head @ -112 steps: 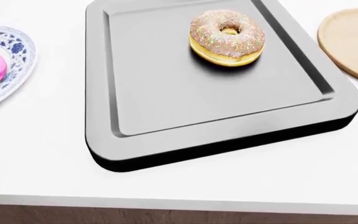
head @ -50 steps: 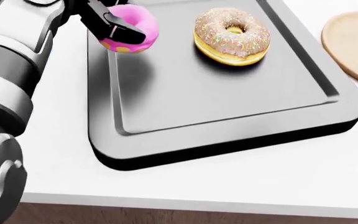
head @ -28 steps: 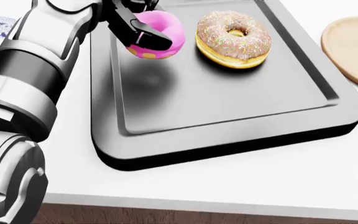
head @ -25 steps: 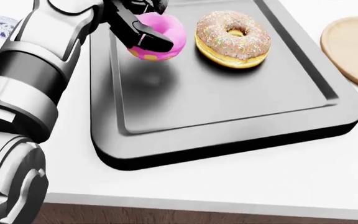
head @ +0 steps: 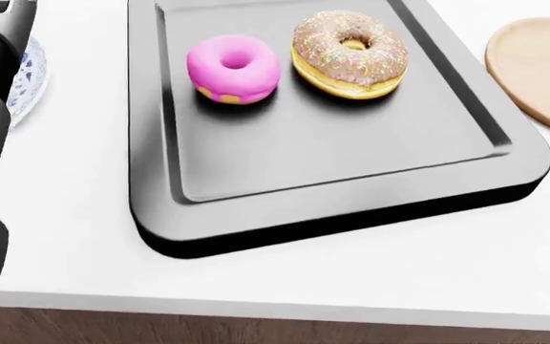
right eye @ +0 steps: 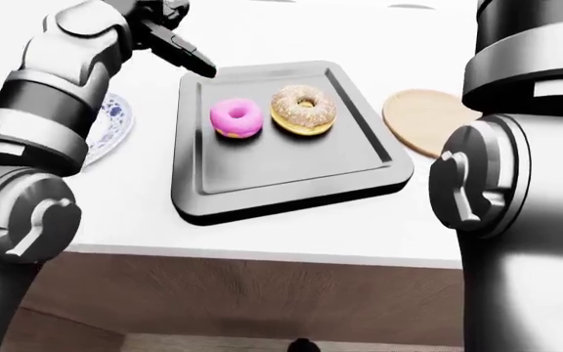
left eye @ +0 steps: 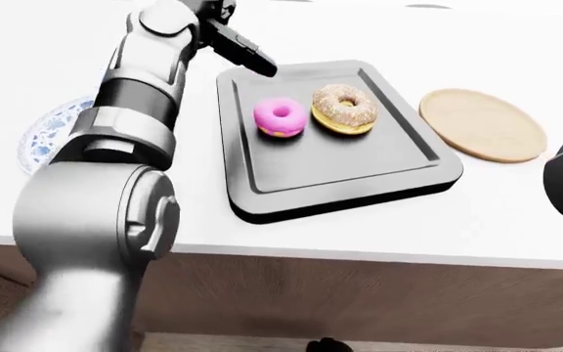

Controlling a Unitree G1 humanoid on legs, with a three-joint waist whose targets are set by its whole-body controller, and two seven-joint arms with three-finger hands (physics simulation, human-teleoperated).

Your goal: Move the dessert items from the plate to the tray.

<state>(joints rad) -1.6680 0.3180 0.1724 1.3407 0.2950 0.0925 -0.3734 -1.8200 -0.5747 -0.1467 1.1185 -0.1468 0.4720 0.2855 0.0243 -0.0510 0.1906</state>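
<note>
A dark grey tray (head: 342,179) lies on the white worktop (head: 75,236) near its near edge, roughly midway along it. 2 doughnuts rest flat in the tray's recess, in the half toward the far edge: a pink-iced doughnut (head: 233,69) on the left and a sprinkled doughnut (head: 350,53) with pale brown icing on the right — the 2 sit just beside each other, and whether they touch cannot be told.

The left hand (left eye: 235,45) hangs in the air above the far-left corner of the tray, clear of both doughnuts. Its dark fingers (left eye: 250,59) are extended and hold nothing; they point down toward the tray rim.

A blue-and-white patterned plate (right eye: 104,138) lies on the worktop to the left of the tray, toward the left edge; the left arm covers much of it in all 3 views, and no dessert shows on its visible part.

A round wooden board (left eye: 483,125) lies flat to the right of the tray, apart from it.

The right arm shows only as a large grey shape at the right of the two eye views — its hand is out of sight.
</note>
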